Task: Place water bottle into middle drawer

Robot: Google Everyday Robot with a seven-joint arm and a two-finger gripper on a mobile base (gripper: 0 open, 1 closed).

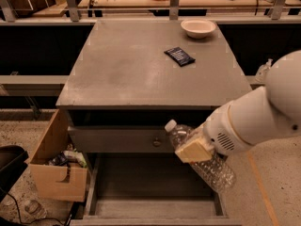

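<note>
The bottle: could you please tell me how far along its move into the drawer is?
Done: the drawer stands open and the bottle is grasped. In hand: the gripper holds it tilted above the drawer's right side. Left: lower it in and release.

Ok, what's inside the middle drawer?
Only bare grey floor shows in the drawer. The gripper, holding the bottle over it, hides part of its right side.
</note>
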